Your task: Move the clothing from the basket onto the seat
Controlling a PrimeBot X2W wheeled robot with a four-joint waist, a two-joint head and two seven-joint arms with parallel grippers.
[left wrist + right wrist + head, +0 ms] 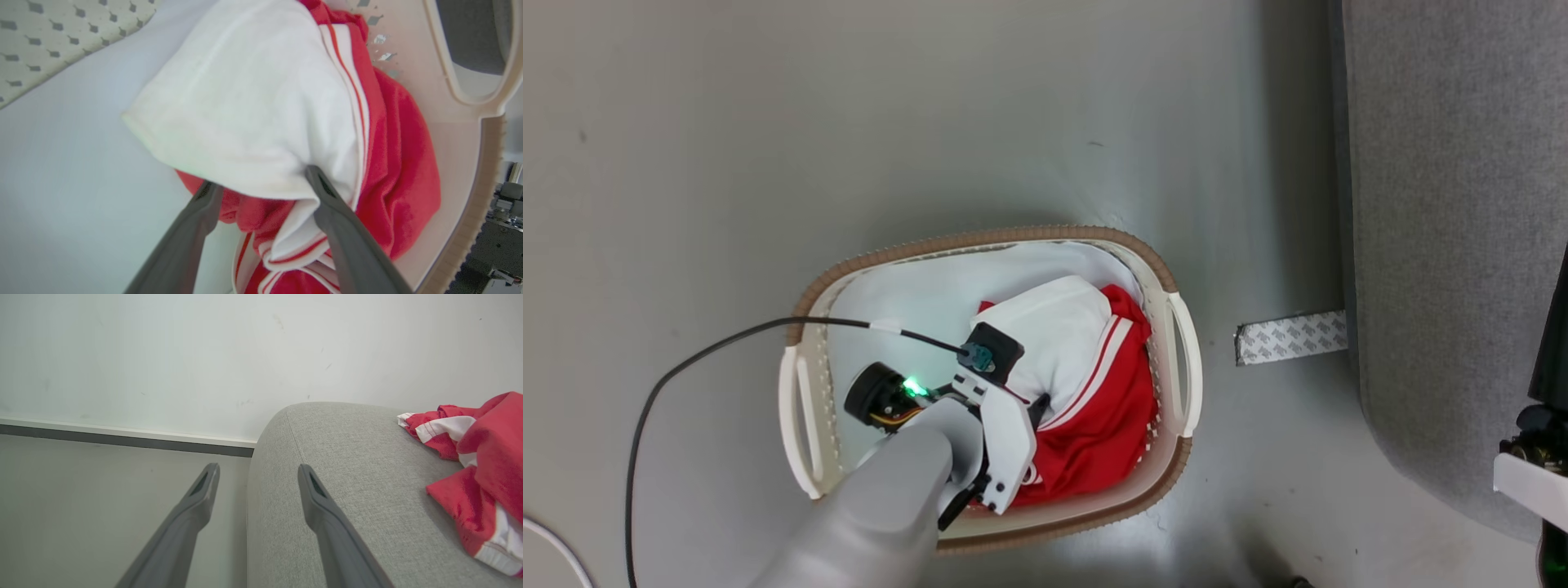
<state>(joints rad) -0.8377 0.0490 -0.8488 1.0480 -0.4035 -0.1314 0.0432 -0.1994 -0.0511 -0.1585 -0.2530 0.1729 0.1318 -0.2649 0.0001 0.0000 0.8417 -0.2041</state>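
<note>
The basket [980, 239] stands on the floor, lined with a plain white cloth [915, 302]. Red clothing [1111, 425] with white striped trim lies bunched in its right half. My left arm reaches down into the basket. My left gripper [263, 183] is open, its fingertips [318, 181] pressing against the clothing [400, 163] at a white fold. The grey seat [1445, 204] rises to the right of the basket. My right gripper [258, 469] is open and holds nothing, hovering over the seat's [347, 465] rounded corner. Another red garment [490, 457] with white trim lies on the seat.
A strip of patterned tape [1290, 336] lies on the floor between basket and seat. A black cable [686, 359] loops from my left wrist over the basket's left rim. A pale wall with a dark baseboard [122, 439] stands beyond the seat.
</note>
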